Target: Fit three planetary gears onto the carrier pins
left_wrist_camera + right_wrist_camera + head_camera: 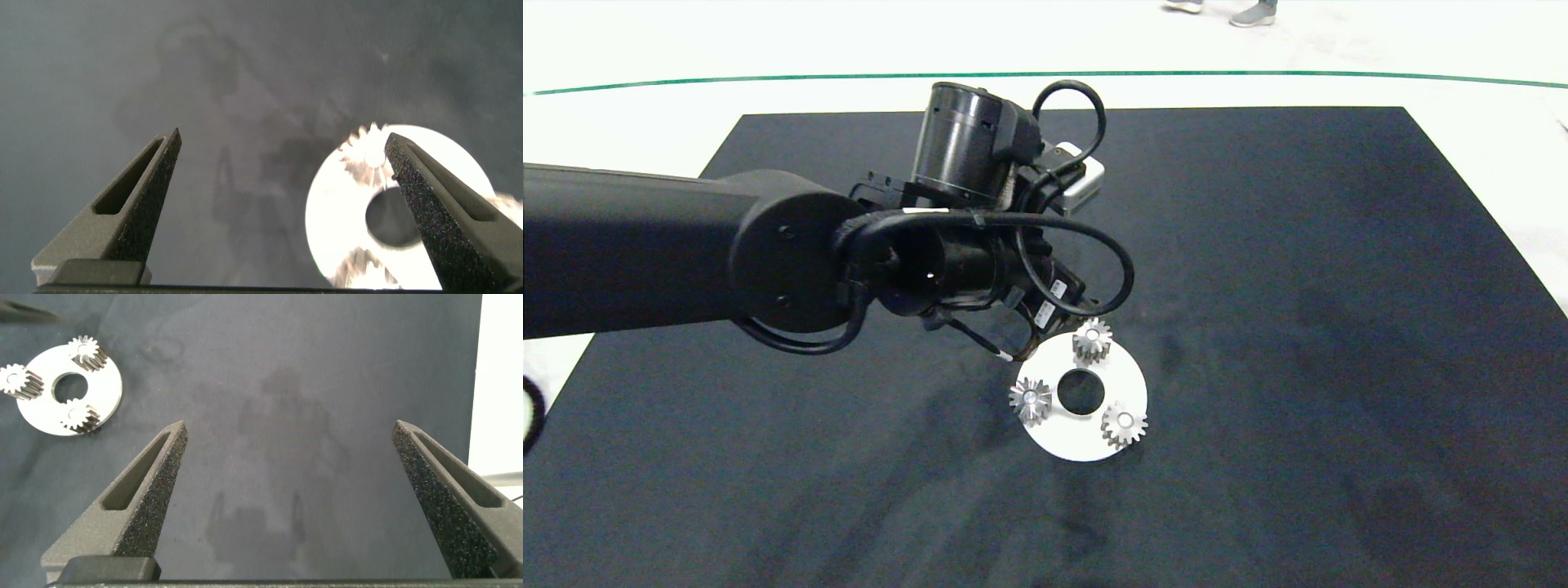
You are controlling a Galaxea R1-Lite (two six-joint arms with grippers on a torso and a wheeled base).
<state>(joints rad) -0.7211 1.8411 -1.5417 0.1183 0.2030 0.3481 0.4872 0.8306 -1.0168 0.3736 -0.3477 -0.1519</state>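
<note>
Gears sit on all three pins of the white carrier disc (1086, 437), which lies on the dark mat (1339, 327): one planetary gear (1092, 340) at the far edge, one (1030, 400) to the left of the centre hole (1081, 391), one (1125, 424) at the near right. Each carrier pin (1125, 420) shows only as a pale tip in its gear's bore.

From the head camera, the left arm (645, 245) reaches in above the disc, its wrist and cables hiding the fingers there. The left gripper (282, 147) has its fingers spread wide and empty, one finger (437, 204) covering part of the disc. The overexposed disc blurs its gears.

The right gripper (290, 437) is spread wide and empty, well apart from the disc; its arm is out of the head view.

A person's shoes (1254, 15) are cut off at the top edge.
</note>
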